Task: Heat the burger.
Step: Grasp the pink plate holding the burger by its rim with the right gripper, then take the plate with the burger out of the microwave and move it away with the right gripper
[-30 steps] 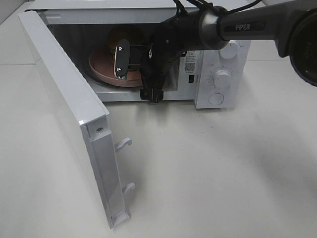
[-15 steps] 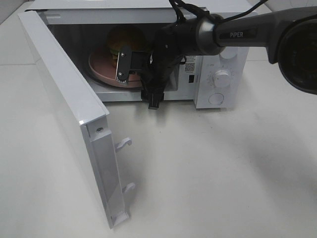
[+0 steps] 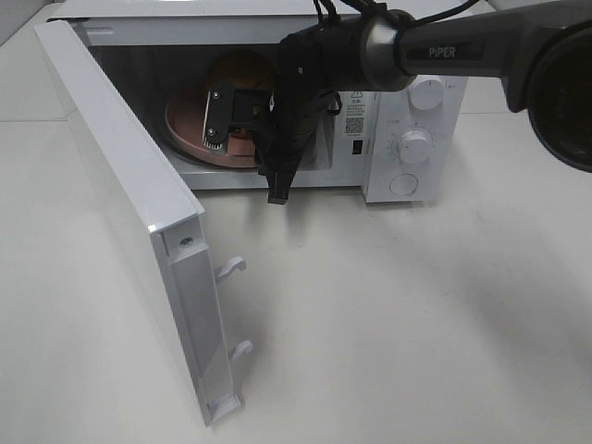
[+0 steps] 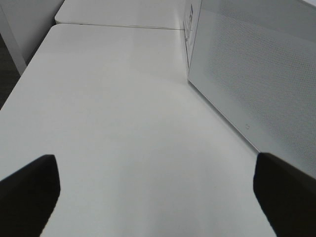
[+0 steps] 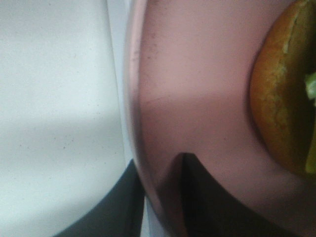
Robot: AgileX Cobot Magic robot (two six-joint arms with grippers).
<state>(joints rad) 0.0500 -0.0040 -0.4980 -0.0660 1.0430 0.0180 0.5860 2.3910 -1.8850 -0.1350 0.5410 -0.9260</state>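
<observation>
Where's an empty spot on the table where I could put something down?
The big bare stretch of white table in front of the white microwave, beside its open door, is free. Inside is crowded: the pink round plate, the golden-brown burger and the right arm's fingers fill it.

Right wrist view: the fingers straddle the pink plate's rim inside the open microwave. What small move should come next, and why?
Probably firm the pinch before shifting anything. The right gripper has one finger above and one below the rim of the pink plate, which carries the burger inside the open microwave, so a weak hold could tip it.
</observation>
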